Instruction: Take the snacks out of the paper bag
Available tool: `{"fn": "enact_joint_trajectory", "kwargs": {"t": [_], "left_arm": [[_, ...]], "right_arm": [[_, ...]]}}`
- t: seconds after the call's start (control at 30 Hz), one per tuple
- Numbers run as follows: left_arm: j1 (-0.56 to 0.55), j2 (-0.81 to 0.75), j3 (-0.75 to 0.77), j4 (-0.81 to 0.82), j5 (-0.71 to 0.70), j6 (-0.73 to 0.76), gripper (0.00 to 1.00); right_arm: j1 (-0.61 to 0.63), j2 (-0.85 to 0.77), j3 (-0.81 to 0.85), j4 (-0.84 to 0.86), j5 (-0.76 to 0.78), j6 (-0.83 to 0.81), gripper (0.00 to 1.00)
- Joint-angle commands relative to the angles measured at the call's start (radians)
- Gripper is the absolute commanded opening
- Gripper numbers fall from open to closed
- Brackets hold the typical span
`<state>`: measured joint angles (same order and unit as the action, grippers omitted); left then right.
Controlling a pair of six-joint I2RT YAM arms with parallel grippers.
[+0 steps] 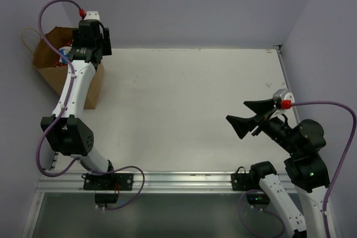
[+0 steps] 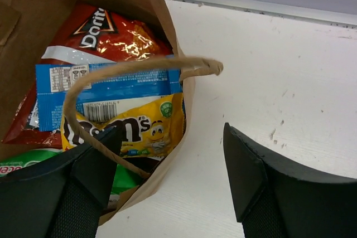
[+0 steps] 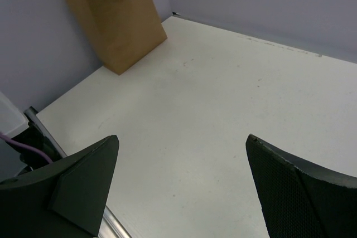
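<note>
The brown paper bag (image 1: 47, 59) stands upright at the table's far left corner; it also shows in the right wrist view as the paper bag (image 3: 117, 20). My left gripper (image 1: 89, 40) hangs over its mouth, open (image 2: 172, 129), one finger inside the bag and the other outside, straddling the bag's wall beside a twisted handle (image 2: 128, 68). Inside lie the snacks: an orange-red Doritos bag (image 2: 111, 32), a blue packet (image 2: 111, 90), a yellow M&M's packet (image 2: 139, 129), a green packet (image 2: 17, 163) and a red one (image 2: 22, 121). My right gripper (image 1: 251, 116) hovers open (image 3: 182, 137) at the right, holding nothing.
The white table (image 1: 189, 110) is walled by purple panels at the back and both sides. A metal rail (image 1: 184, 179) runs along the near edge where the arm bases are bolted. Purple cables loop off both arms.
</note>
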<state>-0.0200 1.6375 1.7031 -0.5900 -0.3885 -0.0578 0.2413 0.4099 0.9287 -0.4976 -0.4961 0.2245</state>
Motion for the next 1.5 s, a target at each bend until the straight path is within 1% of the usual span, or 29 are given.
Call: {"fn": "enact_joint_trajectory", "kwargs": {"t": [0.0, 0.03, 0.07, 0.13, 0.17, 0.23, 0.27, 0.33, 0.4, 0.5, 0.53, 0.57, 0.6, 0.63, 0.7, 0.8, 0.87, 0.9, 0.97, 1.0, 1.1, 1.2, 1.23, 1.3, 1.33, 1.37, 1.43, 1.47], "left_arm": [[0.008, -0.004, 0.004, 0.05, 0.017, 0.027, 0.78], [0.008, 0.007, 0.006, 0.048, 0.025, 0.026, 0.73], [0.008, 0.008, 0.007, 0.042, 0.034, 0.023, 0.6], [0.008, 0.008, 0.021, 0.023, 0.084, 0.012, 0.42], [0.006, 0.004, 0.021, 0.021, 0.102, 0.006, 0.27], [0.006, -0.016, 0.01, 0.019, 0.153, -0.013, 0.13], [0.006, -0.022, 0.006, 0.019, 0.171, -0.014, 0.0], [0.002, -0.034, -0.003, 0.013, 0.226, -0.022, 0.0], [-0.017, -0.042, 0.001, -0.011, 0.252, -0.023, 0.0], [-0.112, -0.059, 0.02, -0.044, 0.249, -0.014, 0.0], [-0.176, -0.065, 0.033, -0.065, 0.237, -0.016, 0.0], [-0.21, -0.067, 0.038, -0.077, 0.229, -0.023, 0.0], [-0.237, -0.07, 0.039, -0.089, 0.232, -0.054, 0.0], [-0.288, -0.08, 0.038, -0.1, 0.247, -0.074, 0.0], [-0.337, -0.097, 0.007, -0.1, 0.25, -0.127, 0.0], [-0.457, -0.122, -0.016, -0.106, 0.241, -0.192, 0.0], [-0.506, -0.123, -0.016, -0.114, 0.232, -0.23, 0.0], [-0.559, -0.122, -0.016, -0.114, 0.229, -0.261, 0.0], [-0.613, -0.114, -0.007, -0.12, 0.217, -0.295, 0.0], [-0.661, -0.101, 0.009, -0.125, 0.203, -0.306, 0.0], [-0.727, -0.076, 0.044, -0.148, 0.194, -0.336, 0.0], [-0.747, -0.073, 0.056, -0.163, 0.18, -0.341, 0.0], [-0.747, -0.073, 0.073, -0.183, 0.169, -0.341, 0.16], [-0.745, -0.074, 0.105, -0.215, 0.122, -0.336, 0.37], [-0.745, -0.077, 0.156, -0.249, 0.111, -0.332, 0.6], [-0.745, -0.083, 0.182, -0.263, 0.097, -0.32, 0.7], [-0.745, -0.114, 0.236, -0.29, 0.05, -0.307, 0.86], [-0.745, -0.126, 0.284, -0.3, 0.027, -0.291, 0.87]], "right_arm": [[0.003, -0.006, -0.016, 0.047, -0.038, -0.005, 0.99], [0.003, -0.006, -0.018, 0.05, -0.042, -0.005, 0.99], [0.003, -0.006, -0.019, 0.051, -0.047, -0.005, 0.99], [0.001, -0.011, -0.021, 0.051, -0.048, -0.011, 0.99], [0.003, -0.016, -0.021, 0.048, -0.045, -0.013, 0.99], [0.003, -0.02, -0.024, 0.051, -0.038, -0.016, 0.99], [0.003, -0.022, -0.025, 0.053, -0.036, -0.016, 0.99], [0.003, -0.025, -0.028, 0.056, -0.039, -0.016, 0.99], [0.003, -0.028, -0.027, 0.056, -0.041, -0.016, 0.99], [0.003, -0.031, -0.025, 0.056, -0.035, -0.017, 0.99], [0.003, -0.033, -0.025, 0.056, -0.035, -0.017, 0.99], [0.003, -0.034, -0.024, 0.056, -0.033, -0.019, 0.99], [0.003, -0.036, -0.022, 0.053, -0.03, -0.02, 0.99], [0.001, -0.039, -0.022, 0.054, -0.025, -0.02, 0.99], [0.003, -0.045, -0.022, 0.05, -0.013, -0.024, 0.99], [0.001, -0.052, -0.018, 0.044, -0.006, -0.03, 0.99], [0.003, -0.054, -0.018, 0.042, -0.002, -0.03, 0.99], [0.003, -0.056, -0.018, 0.042, -0.002, -0.031, 0.99], [0.003, -0.059, -0.018, 0.041, -0.001, -0.031, 0.99], [0.003, -0.059, -0.014, 0.041, -0.001, -0.033, 0.99], [0.003, -0.062, -0.01, 0.028, 0.005, -0.039, 0.99], [0.003, -0.069, -0.007, 0.021, 0.007, -0.047, 0.99], [0.003, -0.071, -0.007, 0.019, 0.007, -0.047, 0.99], [0.003, -0.072, -0.004, 0.016, 0.01, -0.05, 0.99], [0.003, -0.072, -0.002, 0.014, 0.013, -0.05, 0.99], [0.003, -0.072, -0.001, 0.014, 0.014, -0.05, 0.99], [0.003, -0.072, -0.001, 0.016, 0.011, -0.05, 0.99], [0.001, -0.072, -0.001, 0.016, 0.008, -0.05, 0.99]]}}
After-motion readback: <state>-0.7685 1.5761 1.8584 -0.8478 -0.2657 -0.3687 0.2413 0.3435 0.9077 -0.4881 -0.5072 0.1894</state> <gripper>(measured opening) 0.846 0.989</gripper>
